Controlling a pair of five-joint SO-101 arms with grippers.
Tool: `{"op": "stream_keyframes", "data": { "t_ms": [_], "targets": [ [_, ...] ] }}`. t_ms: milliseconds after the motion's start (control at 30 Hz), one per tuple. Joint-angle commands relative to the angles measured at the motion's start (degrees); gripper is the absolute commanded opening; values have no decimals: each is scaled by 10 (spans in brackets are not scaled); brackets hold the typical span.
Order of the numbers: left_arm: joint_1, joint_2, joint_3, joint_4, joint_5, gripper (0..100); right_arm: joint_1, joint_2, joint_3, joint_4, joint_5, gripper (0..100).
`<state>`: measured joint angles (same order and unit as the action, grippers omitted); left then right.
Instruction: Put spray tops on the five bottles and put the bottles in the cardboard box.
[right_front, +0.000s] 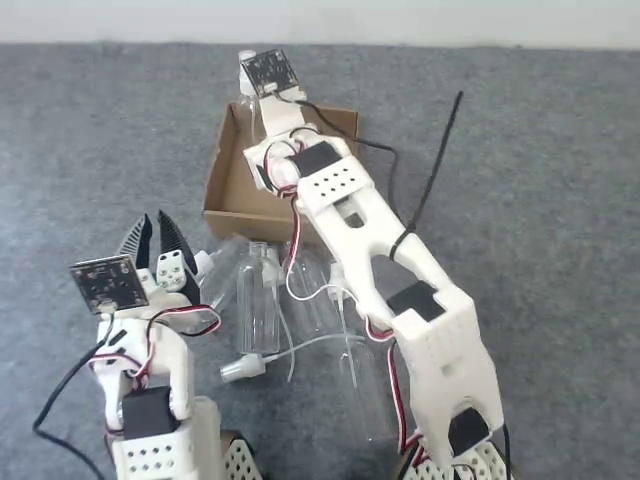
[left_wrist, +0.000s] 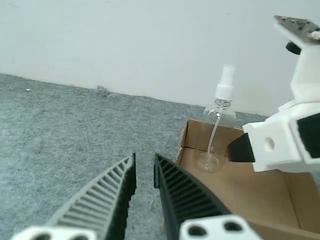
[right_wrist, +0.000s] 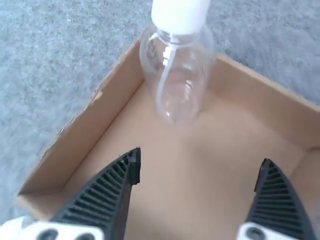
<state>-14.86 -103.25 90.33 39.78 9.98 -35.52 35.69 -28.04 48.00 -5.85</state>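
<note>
The right end effector (right_wrist: 200, 160) is held over the box (right_wrist: 75, 150), its fingers spread wide apart with nothing gripped. Just ahead of it, one bottle (right_wrist: 175, 85) is seen upright in a far corner of the box, with a spray top (right_wrist: 177, 12) fitted. The left end effector (left_wrist: 145, 159) is poised above the bench (left_wrist: 60, 130), its fingers parted by a narrow gap, and nothing is held between them. The box is found ahead of it and off to one side. Beside it, towards the right arm (right_front: 400, 270), uncapped bottles (right_front: 258, 295) are laid on their sides, and a loose top (right_front: 240, 370) is spotted just beside them.
</note>
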Motion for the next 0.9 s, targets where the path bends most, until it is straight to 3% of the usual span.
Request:
{"op": "stream_keyframes", "data": {
  "t_ms": [0, 867],
  "targets": [
    [-4, -12, -15, -26, -5, 59, 3, -92, -24, 70, -7, 319],
    [-6, -11, 19, -70, -31, 58, -9, -288, -24, 444, -4, 318]
  ]
}}
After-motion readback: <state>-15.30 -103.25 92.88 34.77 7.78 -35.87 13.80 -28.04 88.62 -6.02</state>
